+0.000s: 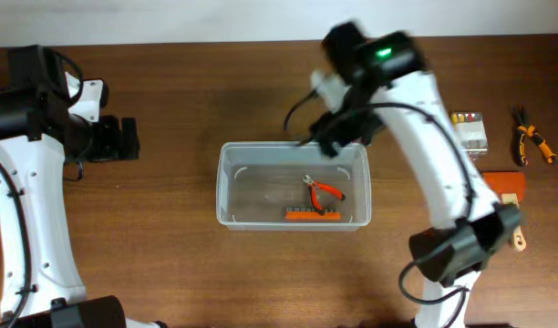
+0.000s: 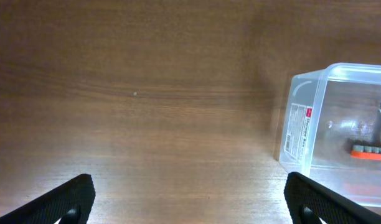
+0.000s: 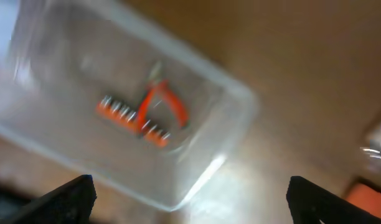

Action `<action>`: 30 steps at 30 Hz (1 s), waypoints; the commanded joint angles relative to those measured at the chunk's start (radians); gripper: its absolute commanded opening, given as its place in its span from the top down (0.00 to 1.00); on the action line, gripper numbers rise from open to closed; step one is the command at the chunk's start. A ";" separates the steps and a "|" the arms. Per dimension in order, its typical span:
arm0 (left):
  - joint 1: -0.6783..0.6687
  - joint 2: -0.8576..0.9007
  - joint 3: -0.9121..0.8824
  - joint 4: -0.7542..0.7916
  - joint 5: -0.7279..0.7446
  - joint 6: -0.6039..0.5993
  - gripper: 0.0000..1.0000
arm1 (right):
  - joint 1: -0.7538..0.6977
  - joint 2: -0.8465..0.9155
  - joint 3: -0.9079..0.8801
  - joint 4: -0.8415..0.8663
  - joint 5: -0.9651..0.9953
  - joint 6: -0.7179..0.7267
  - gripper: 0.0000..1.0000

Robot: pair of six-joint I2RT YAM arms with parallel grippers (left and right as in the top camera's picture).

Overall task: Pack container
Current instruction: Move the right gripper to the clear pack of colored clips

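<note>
Brown wood-grain tabletop [image 1: 170, 264] under a white wall strip [image 1: 170, 18]; the clear rectangular plastic container [image 1: 226, 187] sits mid-frame. Left arm [image 1: 37, 219] rests upper left, right arm [image 1: 434, 155] arches over the container's upper-right rim; both jaws wide, empty.

This looks like a robotics lab bench rather than a home or shop. A white left arm [image 1: 24, 182] and right arm [image 1: 434, 164] are mounted at a wood-grain surface [image 1: 170, 264] by a plain white wall [image 1: 170, 18]. Pliers [image 1: 532, 138], a small box of bits [image 1: 469, 130] and a clear container [image 1: 261, 147] are laid out on it.

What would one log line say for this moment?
tub: pliers, bit strip inside | right fingers: open, empty, by tub | left fingers: open, empty
</note>
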 commanded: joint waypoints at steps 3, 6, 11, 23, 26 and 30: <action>-0.003 0.005 0.011 0.003 0.011 -0.013 0.01 | -0.186 -0.063 0.105 -0.007 0.166 0.056 0.01; -0.003 0.005 0.011 0.003 0.011 -0.013 0.01 | -0.309 -0.077 0.105 -0.007 0.212 0.056 0.01; -0.003 0.005 0.011 0.003 0.011 -0.013 0.01 | -0.459 -0.073 0.104 0.030 0.072 0.055 0.01; -0.003 0.005 0.011 0.003 0.011 -0.013 0.01 | -0.680 0.109 0.104 0.226 0.029 -0.090 0.01; 0.000 0.005 0.011 0.003 0.010 -0.013 0.01 | -0.705 0.171 0.104 0.234 0.028 -0.153 0.01; -0.002 0.005 0.011 0.003 0.011 -0.013 0.01 | -0.711 0.253 0.104 0.248 0.007 -0.258 0.01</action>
